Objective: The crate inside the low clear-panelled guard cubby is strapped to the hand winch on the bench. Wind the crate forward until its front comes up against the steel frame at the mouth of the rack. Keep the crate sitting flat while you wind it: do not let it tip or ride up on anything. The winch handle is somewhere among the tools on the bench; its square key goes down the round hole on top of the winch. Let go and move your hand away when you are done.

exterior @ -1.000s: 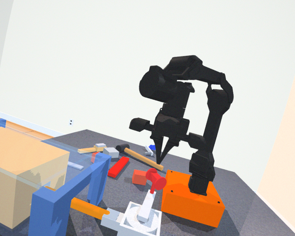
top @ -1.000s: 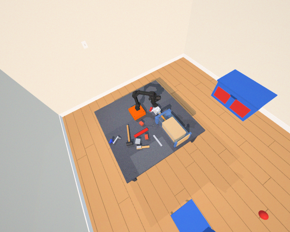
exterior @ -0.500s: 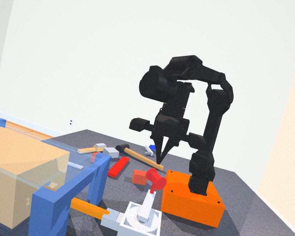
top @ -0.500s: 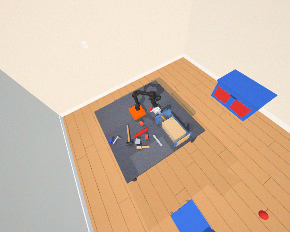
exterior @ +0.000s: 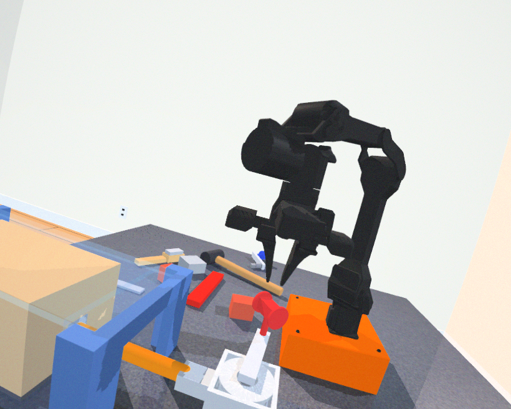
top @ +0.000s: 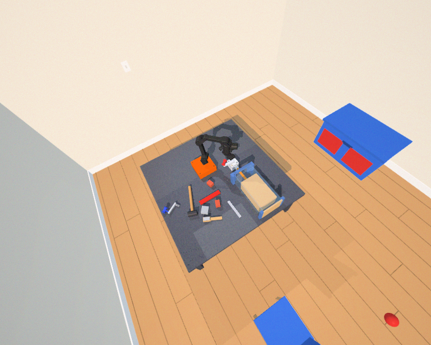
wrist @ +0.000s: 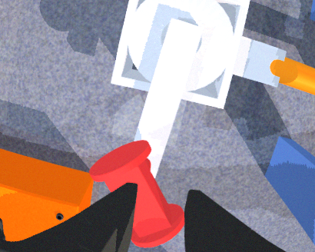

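Claw point(top: 230, 157) point(exterior: 275, 283) point(wrist: 161, 197) partly spread, nothing pinched, tips above red grip of winch handle point(top: 226, 163) point(exterior: 254, 354) point(wrist: 167, 100). Handle seated atop winch point(top: 232, 162) point(exterior: 218, 391) point(wrist: 121, 73). Crate point(top: 258, 191) point(exterior: 44, 264) inside cubby, behind blue frame point(top: 233, 178) point(exterior: 133, 312) point(wrist: 297, 177).

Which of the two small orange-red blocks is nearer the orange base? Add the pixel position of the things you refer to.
The one beside the orange base point(top: 200, 173) point(exterior: 334, 361), the block point(top: 210, 183) point(exterior: 242, 307) just past the red bar's point(top: 209, 196) point(exterior: 205, 288) base-side end; its twin point(top: 217, 203) point(exterior: 162, 272) lies near the grey block point(top: 204, 210) point(exterior: 192, 265).
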Motion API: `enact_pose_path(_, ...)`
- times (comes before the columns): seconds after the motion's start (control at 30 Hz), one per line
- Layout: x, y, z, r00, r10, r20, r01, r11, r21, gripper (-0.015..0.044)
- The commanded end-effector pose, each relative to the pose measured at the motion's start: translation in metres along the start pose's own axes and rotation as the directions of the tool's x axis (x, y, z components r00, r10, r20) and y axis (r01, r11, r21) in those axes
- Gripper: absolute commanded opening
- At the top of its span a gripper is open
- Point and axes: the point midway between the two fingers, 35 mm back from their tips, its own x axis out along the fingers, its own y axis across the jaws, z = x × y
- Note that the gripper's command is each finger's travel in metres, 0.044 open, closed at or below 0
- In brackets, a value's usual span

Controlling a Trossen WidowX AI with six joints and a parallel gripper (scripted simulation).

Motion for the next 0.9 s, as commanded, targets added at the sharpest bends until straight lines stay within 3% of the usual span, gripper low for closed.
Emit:
enact_pose_path(0.0,0.006,0.004,-0.019,1.000,0.002,0.002,-0.001,0.962,-0.274,0.0184)
enact_pose_path(0.13,0.012,0.009,-0.035,1.000,0.003,0.001,-0.002,0.852,-0.523,0.0289)
enact_pose_path(0.33,0.012,0.009,-0.036,1.000,0.003,0.001,-0.002,0.845,-0.534,0.0440)
enact_pose_path(0.87,0.027,0.007,-0.035,1.000,0.003,0.001,-0.002,0.845,-0.534,0.0440)
